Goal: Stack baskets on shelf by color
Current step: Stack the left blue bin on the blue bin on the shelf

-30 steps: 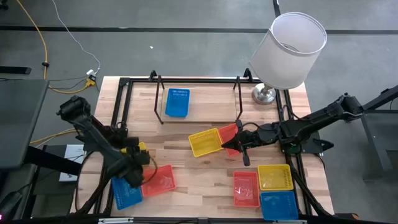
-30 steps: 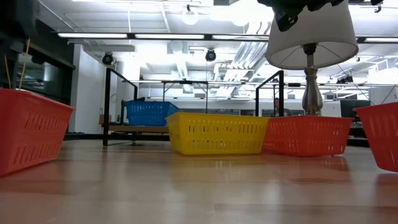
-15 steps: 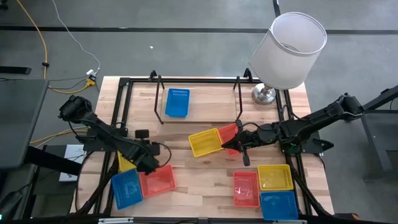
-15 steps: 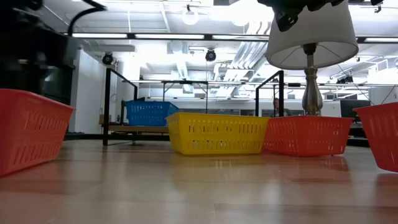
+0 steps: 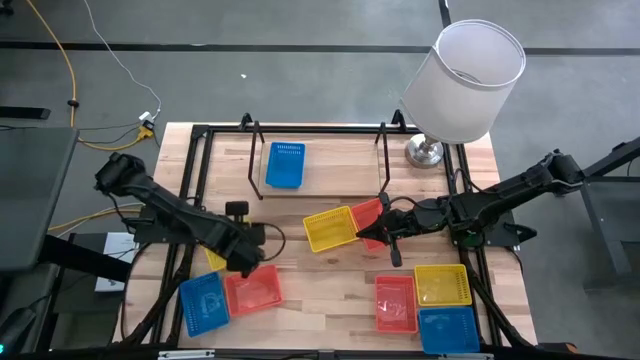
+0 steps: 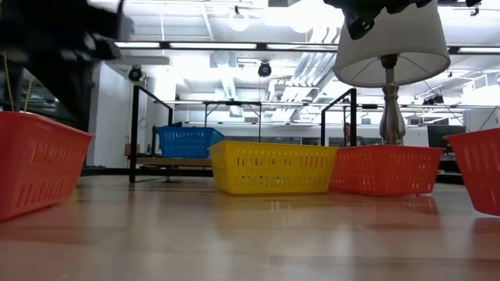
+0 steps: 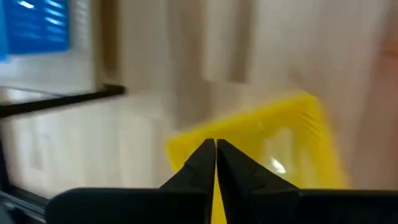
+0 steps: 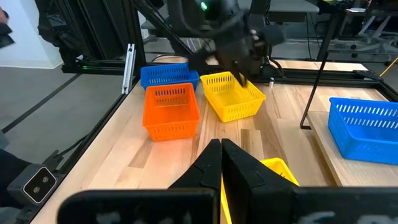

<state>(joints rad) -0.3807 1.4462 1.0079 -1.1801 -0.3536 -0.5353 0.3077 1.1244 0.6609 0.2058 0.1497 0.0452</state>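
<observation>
1. The left claw [image 5: 252,262] is closed tight, fingertips meeting, and is empty, above a yellow basket [image 7: 267,149]. In the high view this basket [image 5: 213,257] shows only as a yellow corner under the arm, but it is resting on the desk [image 5: 320,300].
2. The shelf [image 5: 330,165] lies ahead of the left claw, toward the lamp [image 5: 462,80] side of the desk. It carries one blue basket [image 5: 285,165] near its left end loop; the rest of the board looks free.
3. Just beside the left claw, away from the shelf, sit an orange-red basket [image 5: 255,290] and a second blue basket [image 5: 203,303]; both look close enough to be knocked.
4. The right claw [image 5: 385,233] is also shut, over the middle of the desk between another yellow basket [image 5: 328,229] and an orange-red one [image 5: 368,218]; what it grips, if anything, I cannot tell.
5. That pair lies between the left claw and the shelf's right end.
6. Three more baskets, orange-red [image 5: 395,303], yellow [image 5: 443,284] and blue [image 5: 449,329], cluster at the desk corner farthest from the shelf, on the right arm's side.
</observation>
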